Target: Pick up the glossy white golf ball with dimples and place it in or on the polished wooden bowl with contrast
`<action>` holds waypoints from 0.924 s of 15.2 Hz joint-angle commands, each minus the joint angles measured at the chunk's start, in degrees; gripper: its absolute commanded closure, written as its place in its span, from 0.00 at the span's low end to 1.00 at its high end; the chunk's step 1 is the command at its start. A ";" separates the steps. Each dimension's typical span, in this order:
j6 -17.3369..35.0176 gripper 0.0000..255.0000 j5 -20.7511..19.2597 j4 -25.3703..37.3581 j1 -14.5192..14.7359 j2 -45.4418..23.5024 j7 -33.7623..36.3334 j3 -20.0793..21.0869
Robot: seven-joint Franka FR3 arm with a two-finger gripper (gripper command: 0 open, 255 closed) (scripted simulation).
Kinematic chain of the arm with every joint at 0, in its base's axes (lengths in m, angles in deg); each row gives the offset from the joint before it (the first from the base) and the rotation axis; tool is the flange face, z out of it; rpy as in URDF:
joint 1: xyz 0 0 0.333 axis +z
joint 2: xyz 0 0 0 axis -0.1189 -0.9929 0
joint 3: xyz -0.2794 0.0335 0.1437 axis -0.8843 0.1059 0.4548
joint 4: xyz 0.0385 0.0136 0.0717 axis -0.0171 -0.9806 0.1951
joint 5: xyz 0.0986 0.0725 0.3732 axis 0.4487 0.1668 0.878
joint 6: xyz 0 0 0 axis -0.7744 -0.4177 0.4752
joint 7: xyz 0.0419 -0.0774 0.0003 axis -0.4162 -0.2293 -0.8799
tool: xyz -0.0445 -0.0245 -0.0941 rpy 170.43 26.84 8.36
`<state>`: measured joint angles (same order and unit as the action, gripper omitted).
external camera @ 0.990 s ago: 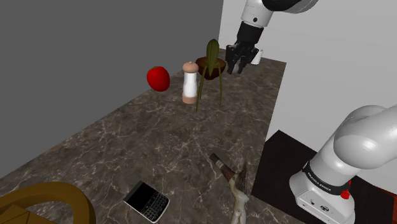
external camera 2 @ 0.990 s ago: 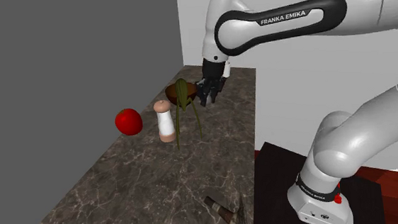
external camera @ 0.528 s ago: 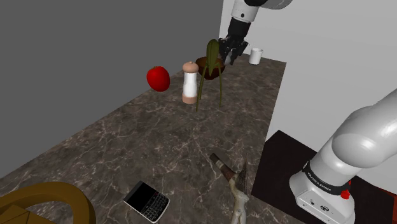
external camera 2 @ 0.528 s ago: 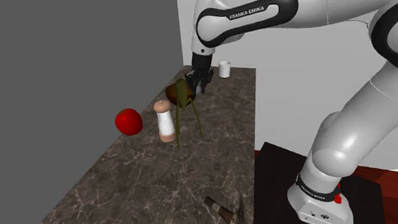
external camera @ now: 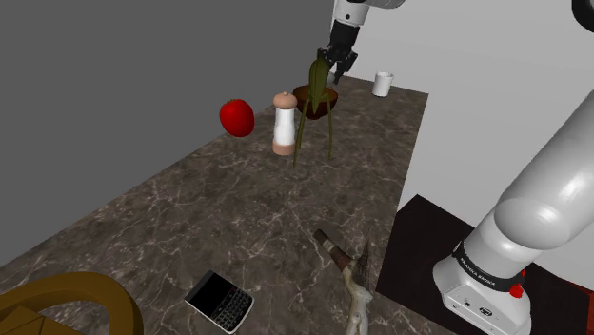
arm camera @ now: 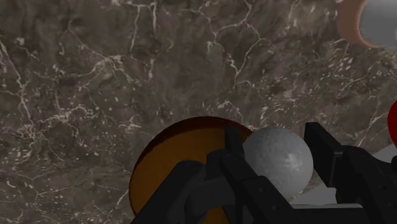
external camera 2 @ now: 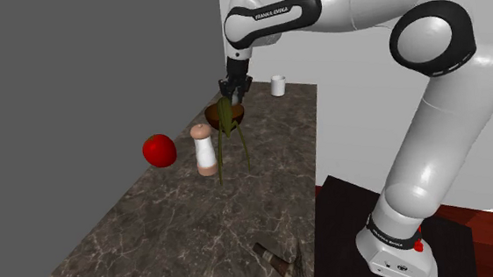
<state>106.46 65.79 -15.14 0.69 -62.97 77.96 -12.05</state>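
1. Tool (arm camera: 277,154): black, two fingers, being carried high at the far end of the desk (external camera: 190,209); it is being kept clamped on item 2, one finger (arm camera: 233,154) pressed to each side.
2. Golf ball (arm camera: 278,159): pale grey-white and dimpled, being gripped between the fingers and held off the desk, over the rim of item 3.
3. Bowl (arm camera: 167,170): brown outside, orange-brown inside, being seen directly below the tool (external camera: 335,65). Its bare inner surface is being shown beside the ball.
4. White cup (external camera: 383,84): being kept well beyond the tool, near the desk's far corner by the wall; its contents cannot be told.
5. Green long-legged object (external camera: 316,72): being stood just in front of the bowl (external camera: 320,99), its top close beside the tool.
6. Shaker (external camera: 284,124) and red round object (external camera: 237,117): being stood apart from the tool, on the side toward the desk's near end.
7. Phone (external camera: 219,301) and hammer (external camera: 347,271): being left far from the tool, at the desk's near end.
8. Open room: bare marble is being shown around the bowl, under the tool.
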 commanded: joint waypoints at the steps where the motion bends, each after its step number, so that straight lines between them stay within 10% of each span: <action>1: -1.11 1.00 0.03 5.73 -0.49 -4.72 -0.89 -0.48; 7: -8.10 1.00 0.61 29.20 -2.72 -21.57 -3.56 -1.73; 14: -2.54 1.00 0.75 23.20 -2.66 -21.15 -4.17 -1.65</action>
<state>103.19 66.51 8.68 -1.96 -84.03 73.91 -13.70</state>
